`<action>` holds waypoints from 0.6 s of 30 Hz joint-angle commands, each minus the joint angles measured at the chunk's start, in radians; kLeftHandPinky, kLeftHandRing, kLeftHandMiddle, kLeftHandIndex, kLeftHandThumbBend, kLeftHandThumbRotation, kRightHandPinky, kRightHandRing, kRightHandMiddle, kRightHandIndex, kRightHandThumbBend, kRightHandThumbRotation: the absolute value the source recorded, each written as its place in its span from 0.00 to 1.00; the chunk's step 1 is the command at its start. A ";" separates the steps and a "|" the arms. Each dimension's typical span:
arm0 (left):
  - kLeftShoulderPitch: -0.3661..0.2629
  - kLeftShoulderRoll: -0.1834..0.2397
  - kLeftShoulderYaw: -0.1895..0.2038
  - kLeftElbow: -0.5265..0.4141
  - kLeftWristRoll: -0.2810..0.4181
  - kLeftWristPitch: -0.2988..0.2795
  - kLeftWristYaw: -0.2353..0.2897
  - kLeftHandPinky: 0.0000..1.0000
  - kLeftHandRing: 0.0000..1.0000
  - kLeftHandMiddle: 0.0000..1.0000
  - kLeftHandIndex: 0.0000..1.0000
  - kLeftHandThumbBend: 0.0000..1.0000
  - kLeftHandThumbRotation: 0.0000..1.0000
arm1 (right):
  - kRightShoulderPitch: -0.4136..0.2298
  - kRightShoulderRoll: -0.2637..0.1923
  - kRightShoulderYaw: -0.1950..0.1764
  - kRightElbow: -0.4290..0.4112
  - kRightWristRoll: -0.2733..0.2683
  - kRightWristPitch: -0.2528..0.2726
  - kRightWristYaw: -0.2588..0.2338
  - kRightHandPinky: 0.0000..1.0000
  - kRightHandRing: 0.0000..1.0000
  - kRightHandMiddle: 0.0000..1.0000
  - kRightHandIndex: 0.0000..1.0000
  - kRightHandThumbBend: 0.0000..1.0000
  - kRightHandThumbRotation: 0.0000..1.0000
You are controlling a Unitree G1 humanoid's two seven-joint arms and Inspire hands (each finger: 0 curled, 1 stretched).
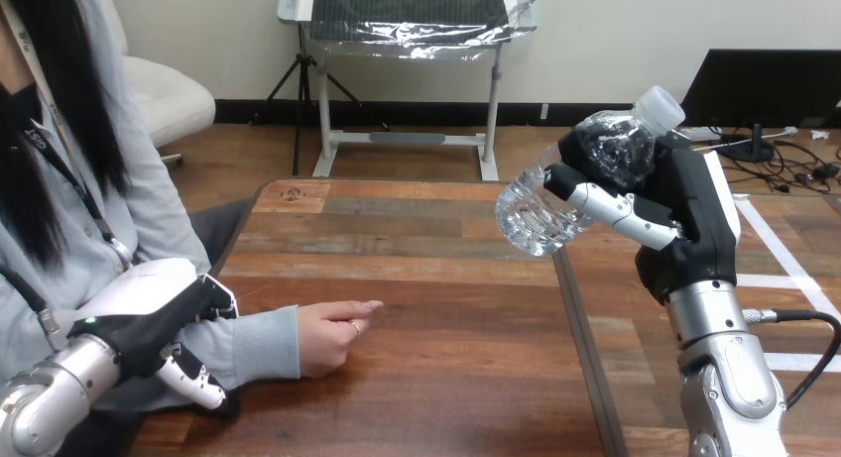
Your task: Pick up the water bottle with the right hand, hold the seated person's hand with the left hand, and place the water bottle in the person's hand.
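One water bottle (585, 184), clear, at 2 o'clock, with one white cap (660, 108). Two robot hands: right hand (684, 204) at 3 o'clock, fingers (605, 204) curled round water bottle; left hand (159, 328) at 8 o'clock, curled round person's forearm (263, 343). One person's hand (332, 336), resting on bench (446, 279) near 7 o'clock. One person (99, 179), at 9 o'clock. Bench count unclear: seam runs down at 5 o'clock, cannot tell whether one top or two.

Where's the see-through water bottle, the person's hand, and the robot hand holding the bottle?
Clear plastic water bottle (531, 217): head view, on its ribbed lower body.
Person's hand (332, 336): head view, on the middle of the hand.
Right robot hand (697, 197): head view, on its black palm.
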 commanded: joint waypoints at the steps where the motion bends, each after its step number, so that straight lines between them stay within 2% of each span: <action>1: -0.037 -0.006 -0.020 0.011 0.000 -0.009 -0.002 0.28 0.33 0.38 0.36 0.89 0.00 | -0.050 -0.001 -0.003 -0.061 0.005 -0.001 -0.007 0.30 0.37 0.45 0.46 0.65 0.00; 13: -0.033 -0.004 -0.007 -0.030 -0.024 -0.006 -0.028 0.24 0.29 0.34 0.32 0.79 0.00 | -0.062 0.004 0.008 -0.032 -0.014 -0.012 -0.003 0.31 0.38 0.46 0.46 0.64 0.00; 18: -0.033 -0.003 -0.005 -0.045 -0.021 -0.009 -0.020 0.22 0.27 0.32 0.30 0.77 0.00 | -0.074 0.009 0.014 -0.005 -0.025 -0.023 -0.001 0.31 0.38 0.46 0.46 0.64 0.00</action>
